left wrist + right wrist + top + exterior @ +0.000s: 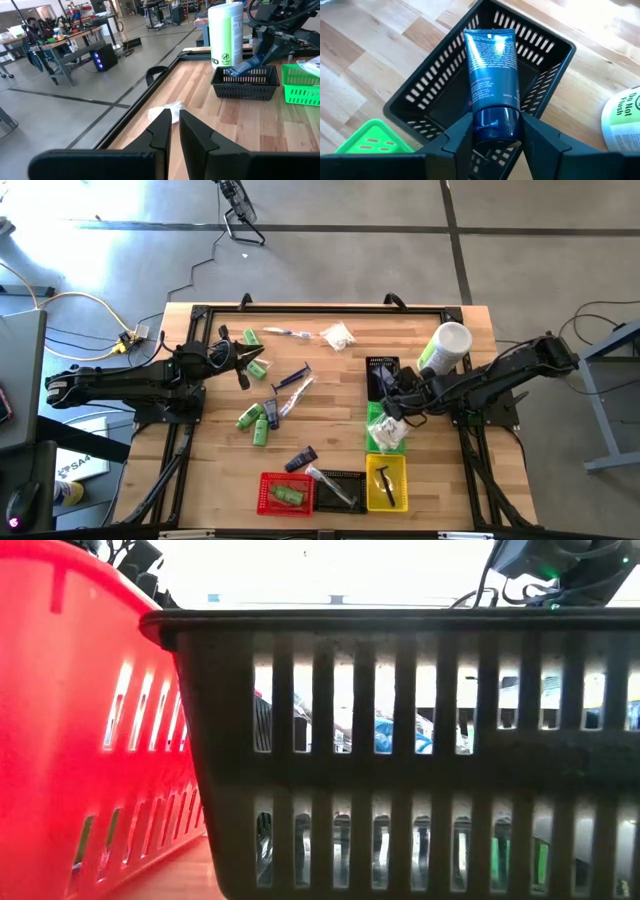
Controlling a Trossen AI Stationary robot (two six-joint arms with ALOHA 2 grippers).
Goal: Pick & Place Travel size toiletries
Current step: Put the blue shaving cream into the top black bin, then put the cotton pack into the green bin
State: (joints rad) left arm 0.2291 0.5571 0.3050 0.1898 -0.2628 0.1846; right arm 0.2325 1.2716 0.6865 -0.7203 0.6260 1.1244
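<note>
A dark navy tube (490, 65) hangs slanted over a small black mesh basket (381, 366) at the table's right middle, with my right gripper (495, 122) shut on it. In the left wrist view the tube (246, 69) dips behind that basket's wall (245, 87). My left gripper (255, 358) hovers shut and holds nothing at the table's left. Around it lie loose toiletries: green bottles (255, 422), a navy tube (300, 460), a toothbrush (285, 332) and a white packet (338, 335). My right gripper pinches the tube's round cap end (492, 127) between its two fingers, one on either side. The fingers slant down from the table's right side. The tube hangs below them, its flat crimped end (487, 35) inside the basket; whether that end touches the floor I cannot tell.
A tall white canister (445, 345) stands just to the right of the black basket. A green basket (375, 442) with white packets sits nearer. Red (270, 498), black (350, 478) and yellow (400, 465) baskets line the front edge and the red and black ones fill the low view.
</note>
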